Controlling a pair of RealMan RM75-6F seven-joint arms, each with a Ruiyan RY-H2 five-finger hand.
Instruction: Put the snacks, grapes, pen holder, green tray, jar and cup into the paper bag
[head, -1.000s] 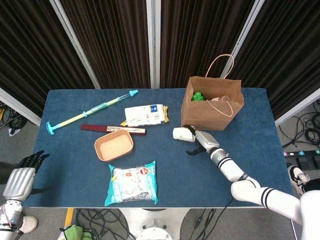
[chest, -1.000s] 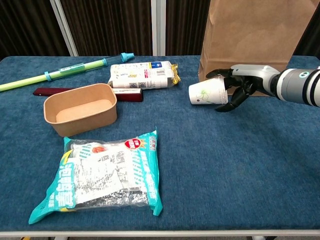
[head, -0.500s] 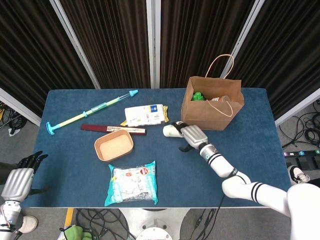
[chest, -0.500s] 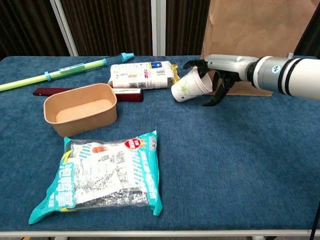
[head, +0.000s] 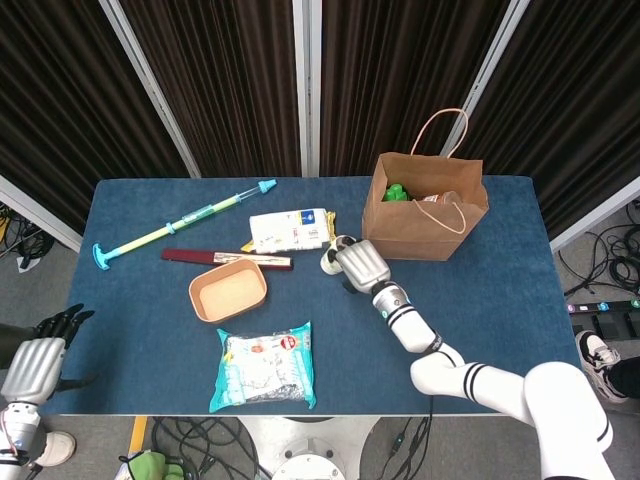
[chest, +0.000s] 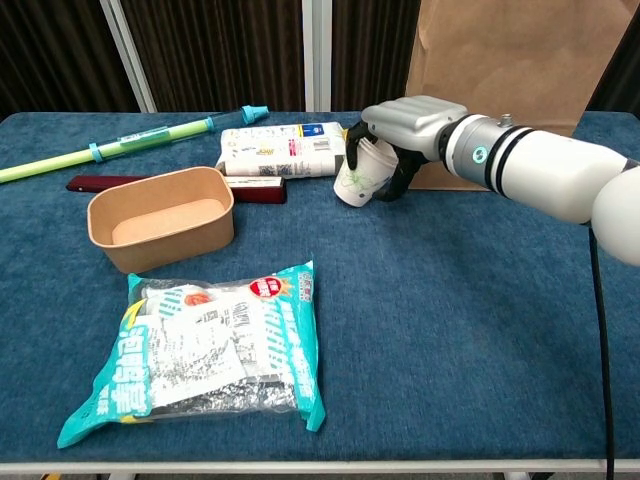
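Two hands show from the head view: the right hand reaches over the blue bench and grips the white cup, its fingers wrapped round it, while the left hand hangs off the bench's left edge with nothing in it, its dark fingers apart. The cup sits just left of the paper bag, which stands upright near the back edge with one handle up and the other flopped down over its front and something green and a lidded item visible inside. Beside the cup lies a white snack packet; in front of that rests a dark red flat case, then an orange-brown tray, and nearest the front a teal-edged snack bag. A long green and blue tube lies slantwise at the back left. From the chest view, the right hand holds the cup tilted, its base towards the bench and its mouth under the palm — fingers curled down its far side. The cup hangs just in front of the white snack packet and left of the paper bag. The tray and the teal snack bag lie well apart from the hand, on the left.
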